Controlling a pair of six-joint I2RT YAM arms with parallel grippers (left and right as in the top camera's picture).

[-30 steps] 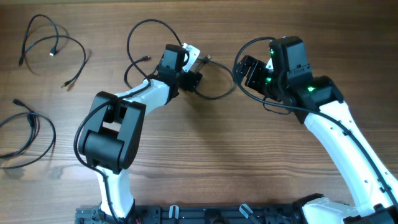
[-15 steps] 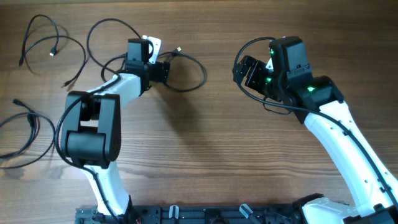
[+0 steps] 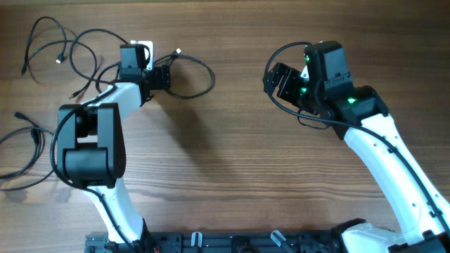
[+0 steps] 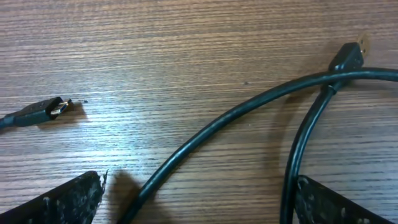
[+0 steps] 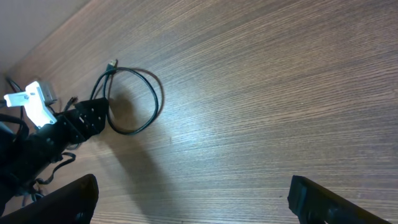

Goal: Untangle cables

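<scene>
cable loop right of left claw

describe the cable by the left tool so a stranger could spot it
Start at the left arm, upper left of the table. Its tool faces a lone black loop, the cable, with a silver-tipped plug. The other cables lie farther left.

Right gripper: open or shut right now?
Open. In the right wrist view the right gripper shows its fingers far apart, with only table between them.
</scene>
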